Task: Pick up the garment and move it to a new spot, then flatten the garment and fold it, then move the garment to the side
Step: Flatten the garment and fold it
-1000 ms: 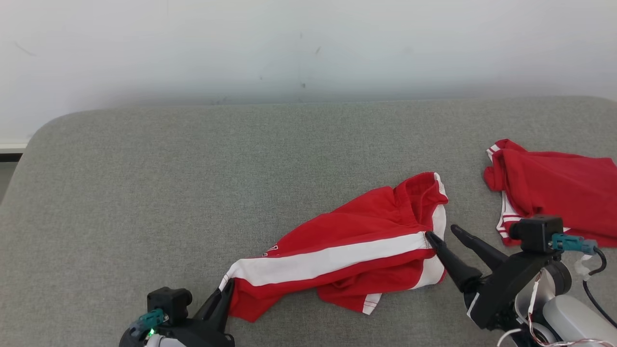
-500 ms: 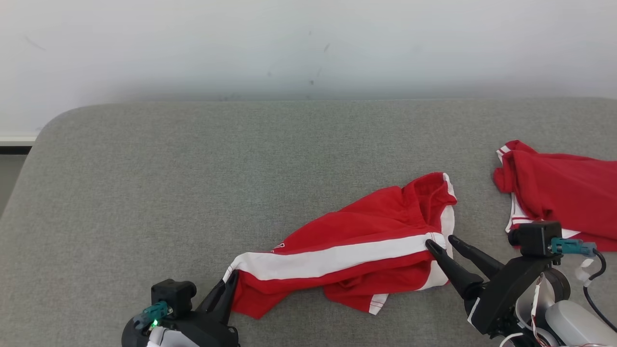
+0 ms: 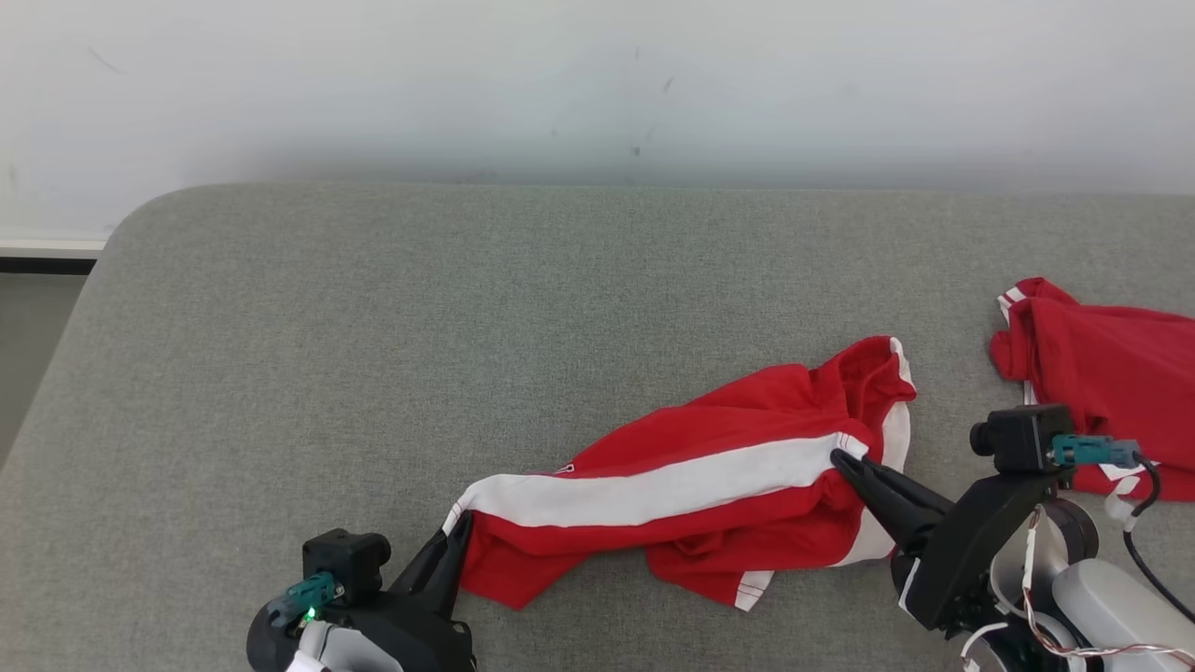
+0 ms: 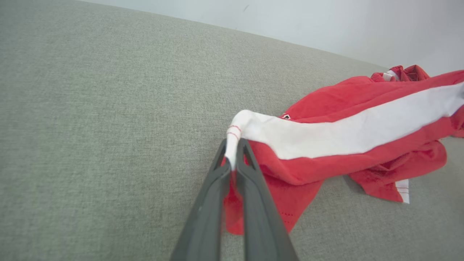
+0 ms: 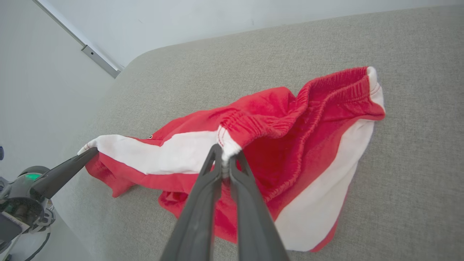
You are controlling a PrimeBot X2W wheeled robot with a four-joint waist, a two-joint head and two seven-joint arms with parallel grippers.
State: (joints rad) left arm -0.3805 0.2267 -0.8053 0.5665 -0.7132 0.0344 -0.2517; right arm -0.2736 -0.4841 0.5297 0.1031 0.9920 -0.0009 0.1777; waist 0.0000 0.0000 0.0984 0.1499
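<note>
The garment [image 3: 709, 485] is a pair of red shorts with a broad white side stripe, lying crumpled on the grey cushion at lower centre. At its left end my left gripper [image 3: 459, 530] is shut on the white hem corner [image 4: 233, 139]. At its right end my right gripper [image 3: 845, 459] is shut on the elastic waistband where the stripe meets it [image 5: 226, 146]. The white stripe [image 4: 348, 134] stretches between the two grips. The rest of the cloth [image 5: 308, 145] sags in folds onto the cushion.
A second red garment [image 3: 1102, 373] with white trim lies bunched at the right edge of the grey cushion [image 3: 420, 355]. A white wall [image 3: 560, 84] runs behind. The cushion's rounded left corner [image 3: 131, 224] drops to the floor.
My right gripper's fingers have come together on the waistband; they stood apart before. The camera has shifted, so the whole scene sits further right. The stripe is about as slack as before between the grips.
</note>
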